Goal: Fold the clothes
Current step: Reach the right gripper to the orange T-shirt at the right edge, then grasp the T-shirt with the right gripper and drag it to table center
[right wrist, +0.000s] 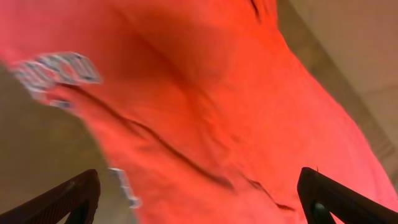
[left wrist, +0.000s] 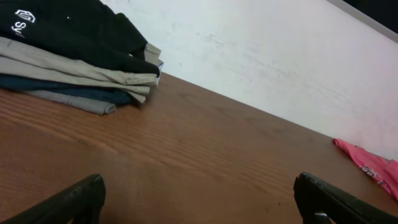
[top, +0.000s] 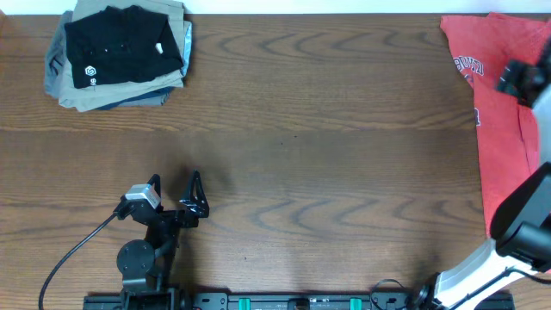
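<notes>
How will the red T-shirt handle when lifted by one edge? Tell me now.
The red T-shirt is probably floppy: it lies in soft creases, so a lifted edge should sag and drape. It looks like thin cloth, so likely light. Pushed over the wooden table, it would likely bunch up rather than slide whole.

A dark brown wood-grain table (top: 327, 129) fills the overhead view, evenly lit. Beyond its far edge stands a plain white wall (left wrist: 280, 56), faintly scuffed, with a dark strip (left wrist: 373, 11) along its top.
</notes>
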`<state>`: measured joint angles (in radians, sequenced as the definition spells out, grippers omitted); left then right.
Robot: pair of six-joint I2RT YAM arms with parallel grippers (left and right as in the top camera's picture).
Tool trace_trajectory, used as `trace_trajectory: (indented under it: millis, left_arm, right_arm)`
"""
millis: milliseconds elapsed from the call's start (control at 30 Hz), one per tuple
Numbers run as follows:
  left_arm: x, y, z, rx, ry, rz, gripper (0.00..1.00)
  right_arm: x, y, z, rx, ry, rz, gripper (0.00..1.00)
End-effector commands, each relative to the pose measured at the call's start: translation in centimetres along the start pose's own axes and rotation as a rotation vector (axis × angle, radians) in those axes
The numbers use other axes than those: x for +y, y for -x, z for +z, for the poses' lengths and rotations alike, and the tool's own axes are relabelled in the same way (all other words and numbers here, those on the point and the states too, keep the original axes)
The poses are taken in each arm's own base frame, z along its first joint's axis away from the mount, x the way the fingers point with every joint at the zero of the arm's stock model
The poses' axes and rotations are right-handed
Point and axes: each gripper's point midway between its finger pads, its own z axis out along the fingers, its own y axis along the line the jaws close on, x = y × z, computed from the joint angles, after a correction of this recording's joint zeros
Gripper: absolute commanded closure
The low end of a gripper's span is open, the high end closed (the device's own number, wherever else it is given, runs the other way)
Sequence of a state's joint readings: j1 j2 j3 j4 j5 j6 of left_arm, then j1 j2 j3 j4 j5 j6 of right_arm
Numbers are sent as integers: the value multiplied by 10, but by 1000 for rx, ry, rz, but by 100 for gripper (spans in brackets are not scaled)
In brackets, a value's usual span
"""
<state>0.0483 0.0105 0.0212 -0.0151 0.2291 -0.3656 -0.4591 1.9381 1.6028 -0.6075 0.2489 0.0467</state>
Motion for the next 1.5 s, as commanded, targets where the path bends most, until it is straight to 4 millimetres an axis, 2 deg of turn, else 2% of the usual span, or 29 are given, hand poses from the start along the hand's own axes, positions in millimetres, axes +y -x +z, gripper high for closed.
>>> trace_trajectory:
  millis: [0,133,300,400,467,533,667,800,933,1100,1200,1400,1467]
  left_arm:
    - [4,-15,1,45,7,6,2]
    - [4,-15,1,45,7,6,2]
    - [4,-15,1,45,7,6,2]
    - [4,-15,1,45,7,6,2]
    - [4,-15,1,45,7,6,2]
    - [4,-15,1,45,7,6,2]
    - [4,-15,1,45,7,6,2]
    - [4,-15,1,45,7,6,2]
    - [4,-15,1,45,7,6,2]
    - [4,-15,1,45,7,6,2]
    - [4,-15,1,45,7,6,2]
    - [4,-15,1,45,7,5,2]
    - [4,-15,1,45,7,6,2]
  right_arm:
    - [-8,3,6,5,76,24,3]
    - [-26,-6,22,35,45,9,7]
    - [-46,-23,48,91,16,9,7]
    - [-53,-37,65,134,10,20,11]
    - [-57,-47,77,160,4,22,20]
    - [-60,-54,87,181,3,14,22]
    - [-58,-64,103,199,18,-11,20]
    - [-40,-63,111,180,117,-44,20]
    - [-37,-62,119,163,130,-52,20]
    - [-35,-63,127,154,132,-69,29]
    - [-35,-62,127,152,132,-68,44]
    - [-33,-64,129,155,143,-67,45]
    - [-29,-67,131,159,164,-66,40]
